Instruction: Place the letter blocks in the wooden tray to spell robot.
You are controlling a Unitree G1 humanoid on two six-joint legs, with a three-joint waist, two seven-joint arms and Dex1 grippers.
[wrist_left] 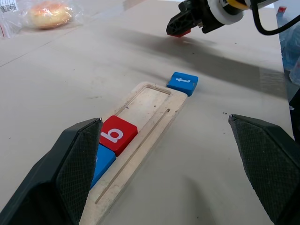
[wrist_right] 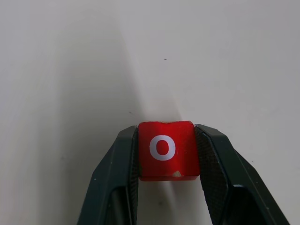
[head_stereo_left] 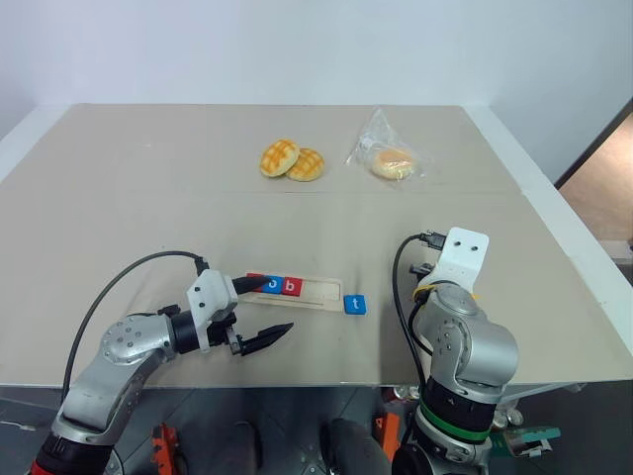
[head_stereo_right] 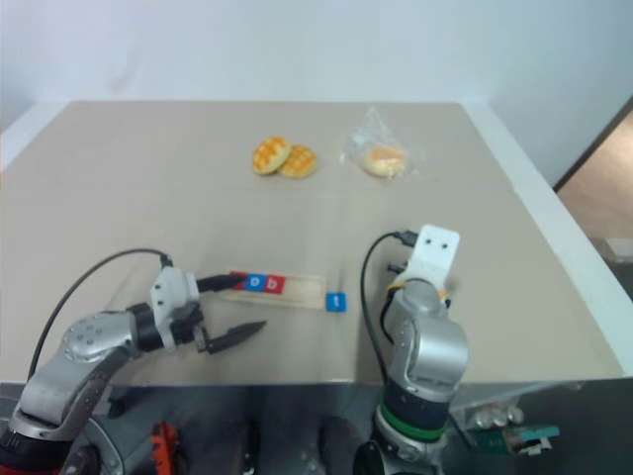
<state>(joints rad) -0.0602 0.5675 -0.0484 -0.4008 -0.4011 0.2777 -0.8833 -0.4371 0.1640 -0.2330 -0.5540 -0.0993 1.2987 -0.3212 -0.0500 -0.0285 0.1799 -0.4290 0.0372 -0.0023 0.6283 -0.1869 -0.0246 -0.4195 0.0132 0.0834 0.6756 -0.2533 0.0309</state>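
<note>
Right claw pinches a red o block above the counter.
Left claw spread wide beside the wooden tray; a tilted o could catch the groove's rim and nudge the b block.

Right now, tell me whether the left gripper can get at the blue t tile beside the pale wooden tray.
Probably yes: the open left gripper has bare table between it and the blue t tile, which lies off the wooden tray end with nothing on top.
</note>
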